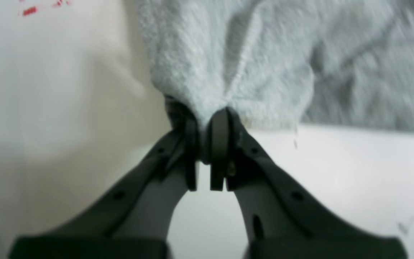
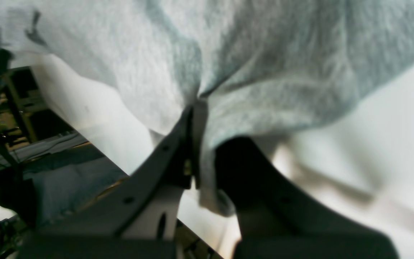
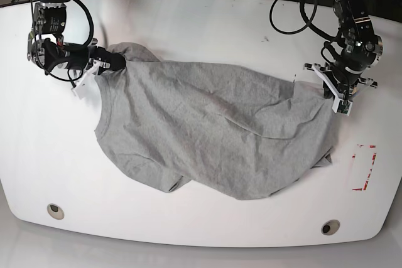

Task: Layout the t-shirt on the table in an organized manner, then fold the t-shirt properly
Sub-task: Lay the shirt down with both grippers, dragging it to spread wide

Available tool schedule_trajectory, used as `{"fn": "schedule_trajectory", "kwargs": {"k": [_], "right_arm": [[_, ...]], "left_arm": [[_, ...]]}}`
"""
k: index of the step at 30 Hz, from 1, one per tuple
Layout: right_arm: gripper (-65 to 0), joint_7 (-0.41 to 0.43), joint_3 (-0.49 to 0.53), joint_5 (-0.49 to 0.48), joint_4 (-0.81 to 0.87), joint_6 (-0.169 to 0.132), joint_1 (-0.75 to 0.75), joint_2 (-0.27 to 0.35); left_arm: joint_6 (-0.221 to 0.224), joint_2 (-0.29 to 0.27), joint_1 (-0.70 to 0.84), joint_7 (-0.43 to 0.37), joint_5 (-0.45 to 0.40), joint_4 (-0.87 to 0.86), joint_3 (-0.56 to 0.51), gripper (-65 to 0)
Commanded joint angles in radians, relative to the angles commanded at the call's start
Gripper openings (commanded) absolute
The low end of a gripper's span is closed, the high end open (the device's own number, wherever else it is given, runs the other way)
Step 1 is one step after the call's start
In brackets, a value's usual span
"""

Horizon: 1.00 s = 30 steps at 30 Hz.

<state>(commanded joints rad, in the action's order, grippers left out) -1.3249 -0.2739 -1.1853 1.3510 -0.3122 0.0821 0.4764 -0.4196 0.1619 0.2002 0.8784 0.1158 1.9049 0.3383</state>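
Right now the t-shirt (image 3: 213,130) lies spread and rumpled across the white surface (image 3: 188,17), stretched between both arms. The left tool (image 1: 203,144) is clamped tight on a bunched edge; the right tool (image 2: 194,144) is likewise pinched shut on fabric, lifting it slightly.

Your left wrist view is smeared: the shirt (image 1: 264,61) weave blurs toward 3 o'clock, and the red mark (image 1: 31,10) at 11 o'clock is cut by the top edge. In the right wrist view the cloth drapes over the right gripper (image 2: 196,144), but you can see its second finger, and the clutter (image 2: 9,118) at 9 o'clock is too blurred to name. From the base view the table (image 3: 201,20) loses its far corners past the frame
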Motion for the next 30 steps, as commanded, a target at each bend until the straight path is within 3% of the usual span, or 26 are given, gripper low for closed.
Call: {"fn": "schedule_trajectory", "kwargs": {"k": [7, 15, 27, 30], "right_arm": [[-65.0, 0.0, 0.003, 0.0, 0.0, -0.002, 0.012, -0.003], [-64.9, 0.002, 0.005, -0.002, 0.002, 0.0, 0.02, -0.003], [-64.0, 0.002, 0.005, 0.0, 0.002, 0.0, 0.052, 0.003], [-58.3, 0.003, 0.005, 0.003, 0.021, 0.002, 0.06, 0.002]], "left_arm": [[-0.011, 0.006, 0.06, 0.0, 0.0, 0.005, 0.074, -62.3], [-0.137, 0.021, 0.089, 0.0, -0.011, 0.002, 0.193, -62.0], [-0.144, 0.063, 0.173, 0.0, -0.011, 0.0, 0.201, -61.8], [-0.143, 0.063, 0.186, 0.0, -0.011, 0.0, 0.201, -57.6]]}}
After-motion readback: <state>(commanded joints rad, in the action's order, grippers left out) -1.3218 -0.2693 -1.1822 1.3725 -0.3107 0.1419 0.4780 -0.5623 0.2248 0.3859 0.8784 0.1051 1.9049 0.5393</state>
